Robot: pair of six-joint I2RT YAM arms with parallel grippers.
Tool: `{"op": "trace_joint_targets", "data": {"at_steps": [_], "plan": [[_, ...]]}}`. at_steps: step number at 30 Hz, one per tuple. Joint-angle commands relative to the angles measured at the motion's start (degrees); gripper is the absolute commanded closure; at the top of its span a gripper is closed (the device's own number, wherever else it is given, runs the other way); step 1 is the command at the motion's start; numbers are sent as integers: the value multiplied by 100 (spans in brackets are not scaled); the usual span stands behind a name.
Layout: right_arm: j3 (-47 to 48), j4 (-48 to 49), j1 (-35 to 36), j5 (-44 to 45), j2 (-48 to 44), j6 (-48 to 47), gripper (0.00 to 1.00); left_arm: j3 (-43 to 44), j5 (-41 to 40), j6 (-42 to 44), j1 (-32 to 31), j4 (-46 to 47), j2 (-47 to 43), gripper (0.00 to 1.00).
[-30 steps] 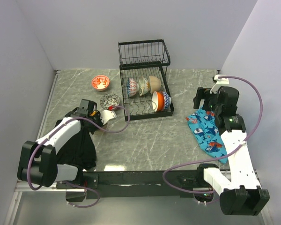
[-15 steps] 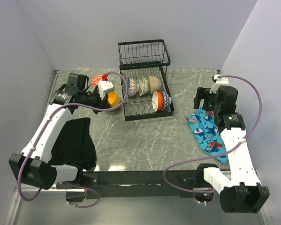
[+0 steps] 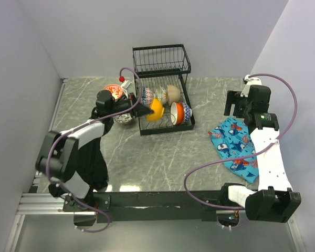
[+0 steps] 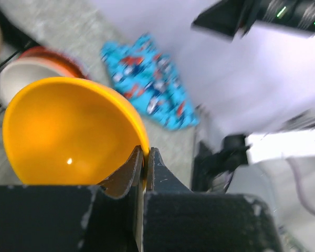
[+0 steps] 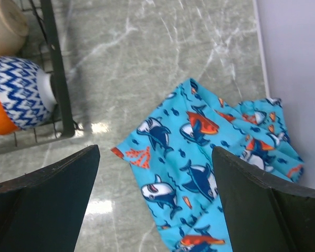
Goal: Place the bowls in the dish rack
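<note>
Shifted right to dish rack with orange bowl pinched in left end effector; right end effector spread wide.

In the left wrist view the left gripper hides the rim of the orange bowl at 6 o'clock, and the whale-print cloth at 12 o'clock is blurred. The right wrist view cuts off a beige bowl at 11 o'clock and a blue zigzag bowl at 9 o'clock.

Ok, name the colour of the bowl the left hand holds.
Plain orange bowl, clearest in the left wrist view.
</note>
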Motion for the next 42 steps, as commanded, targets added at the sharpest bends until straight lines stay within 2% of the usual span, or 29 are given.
{"op": "trace_joint_targets", "data": {"at_steps": [1,2,9,15,22,32,42], "plan": [[347,-314,-61,262,-2,-253,5,7,-546,-2679,-110,3649,642,99],[338,-314,-61,253,-19,-253,5,42,-662,-2978,-110,3721,766,99],[303,-464,-70,271,-90,-314,5,192,-1770,-3473,-425,4047,1434,99],[285,-376,-70,156,51,-200,5,113,-2464,-3570,-883,3810,1663,98],[259,-297,-70,16,104,-165,5,-151,-3044,-3640,-927,3186,1655,99],[162,-323,-61,60,51,-139,5,183,-3054,-3491,-989,2808,2137,99],[215,-358,-61,77,121,-165,5,701,-3046,-3534,-1129,2886,2700,99]]}}
